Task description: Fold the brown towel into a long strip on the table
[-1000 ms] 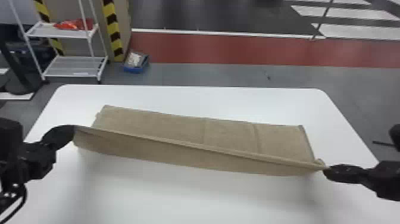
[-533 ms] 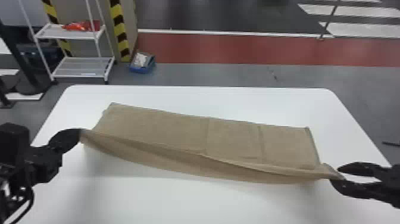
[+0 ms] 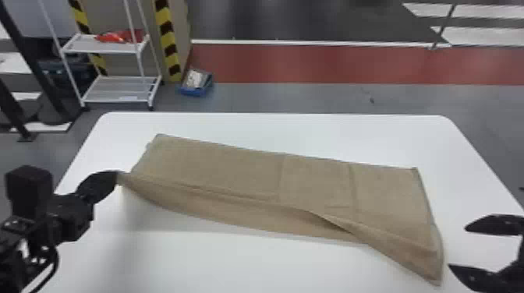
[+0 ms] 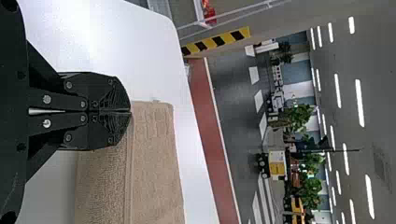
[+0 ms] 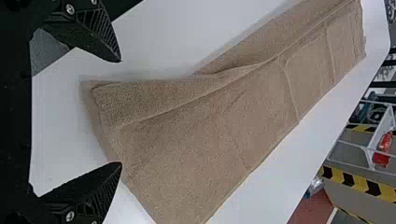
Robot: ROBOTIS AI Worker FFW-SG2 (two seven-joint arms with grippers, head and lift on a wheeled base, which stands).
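At the left, my left gripper (image 3: pixel 117 176) has its jaws clenched on a corner of the brown towel (image 3: pixel 230 167), which runs rightward across the desk (image 3: pixel 249 269). My right gripper (image 3: pixel 457 247) has its jaws spread just right of the towel's near right corner, apart from it.

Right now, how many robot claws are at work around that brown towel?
2. The left gripper is shut on the near left corner of the towel; the right gripper is open, just off its near right corner.
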